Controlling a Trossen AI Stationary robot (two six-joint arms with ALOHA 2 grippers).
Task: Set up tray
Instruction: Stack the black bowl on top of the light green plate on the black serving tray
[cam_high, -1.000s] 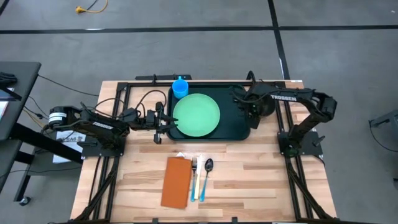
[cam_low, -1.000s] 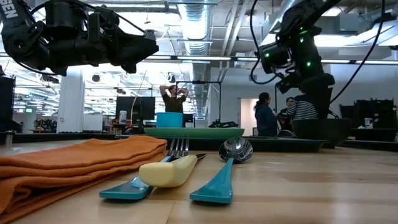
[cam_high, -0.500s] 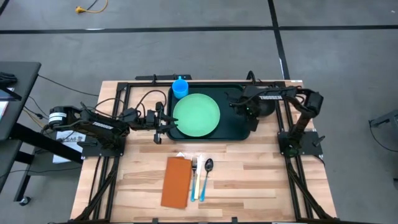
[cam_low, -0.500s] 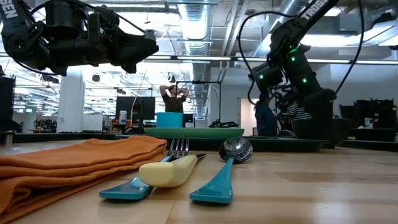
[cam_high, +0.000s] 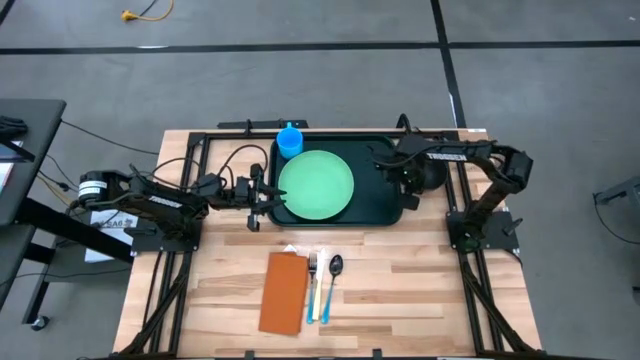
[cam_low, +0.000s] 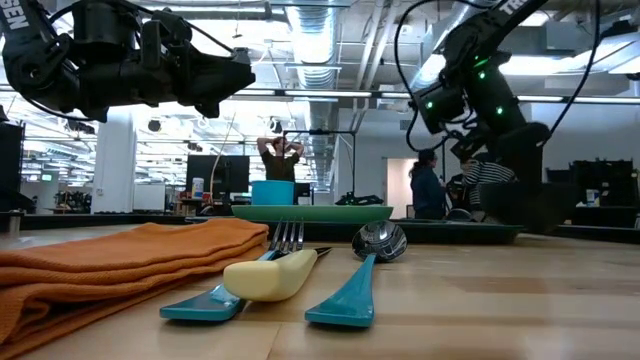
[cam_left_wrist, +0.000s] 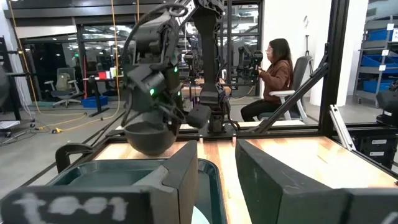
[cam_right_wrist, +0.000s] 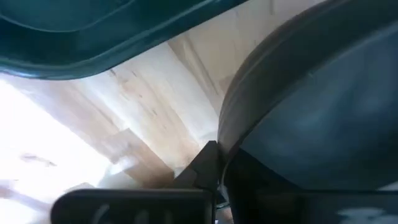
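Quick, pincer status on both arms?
Left pincer: part open, above the tray's left rim.
Right pincer: shut on the dark bowl.

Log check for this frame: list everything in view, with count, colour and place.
table: one, light wood, under everything
tray: one, dark green, far middle of the table
plate: one, light green, on the tray
cup: one, blue, tray's far left corner
bowl: one, dark, held by the tray's right end
napkin: one, orange, near edge
fork: one, teal handle, beside the napkin
knife: one, pale yellow handle, beside the fork
spoon: one, teal handle, rightmost
people: several, in the room behind
left gripper: above the tray's left rim
right gripper: jaws shut on the bowl
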